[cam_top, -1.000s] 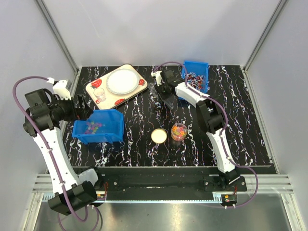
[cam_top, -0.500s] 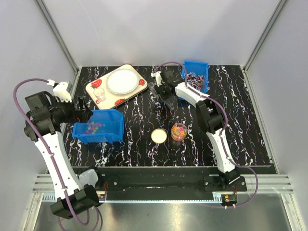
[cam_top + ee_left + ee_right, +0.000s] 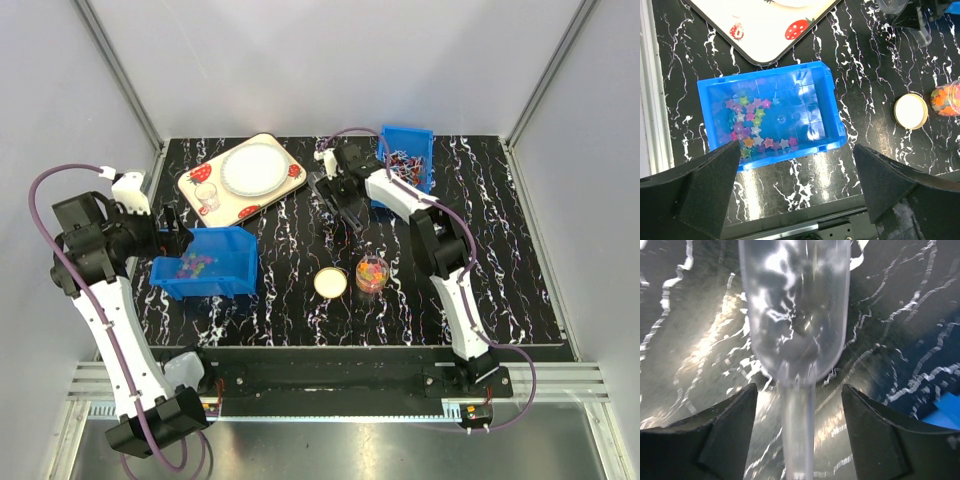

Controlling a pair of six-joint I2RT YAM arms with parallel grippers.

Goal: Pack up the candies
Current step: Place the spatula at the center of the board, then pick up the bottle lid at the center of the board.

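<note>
Most candies (image 3: 752, 127) lie in the near-left blue bin (image 3: 832, 107); some sit in the jar (image 3: 372, 274), its lid (image 3: 330, 283) off just beside it.
We judge packing partly done. Our right gripper (image 3: 799, 390), jaws apart, straddles the clear scoop (image 3: 795, 315) at far centre without pinching it. Our left gripper (image 3: 796, 145) gapes wide above the bin, empty.

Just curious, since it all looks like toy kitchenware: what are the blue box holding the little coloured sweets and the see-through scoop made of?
The blue box looks like glossy moulded plastic: its smooth floor throws back glare and the walls are thin. The scoop seems clear plastic, though glass cannot be ruled out: the marbled table shows through it, with bright reflections.
</note>
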